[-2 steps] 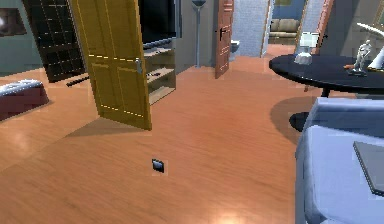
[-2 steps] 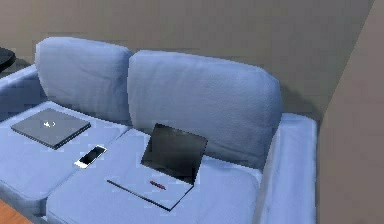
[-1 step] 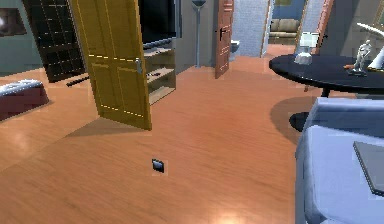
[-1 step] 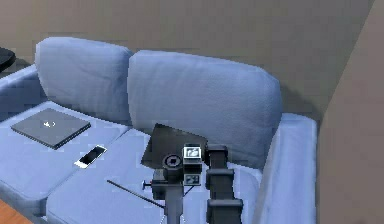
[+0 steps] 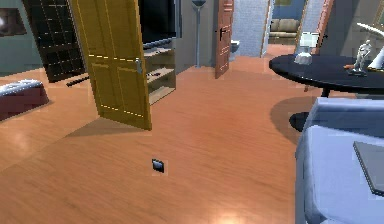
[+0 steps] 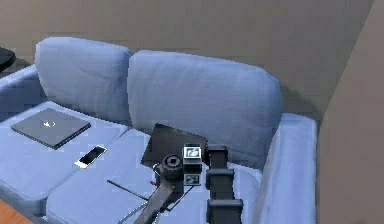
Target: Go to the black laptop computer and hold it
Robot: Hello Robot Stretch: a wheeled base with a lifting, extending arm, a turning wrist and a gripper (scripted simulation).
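Gripper (image 6: 140,197) fronts the blue sofa (image 6: 200,100), black laptop (image 6: 178,140) right by its jaws; whether they hold anything I cannot tell. Forward view adds a yellow door (image 5: 115,60).

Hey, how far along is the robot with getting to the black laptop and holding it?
Done, it seems: the robot stands at the blue sofa, its arm reaching across the seat. In hand: the pincer is at the black laptop, which sits tilted on the cushion near the backrest. Left: a confirmed hold. With the laptop on the cushion, I cannot tell whether the pincer holds anything.
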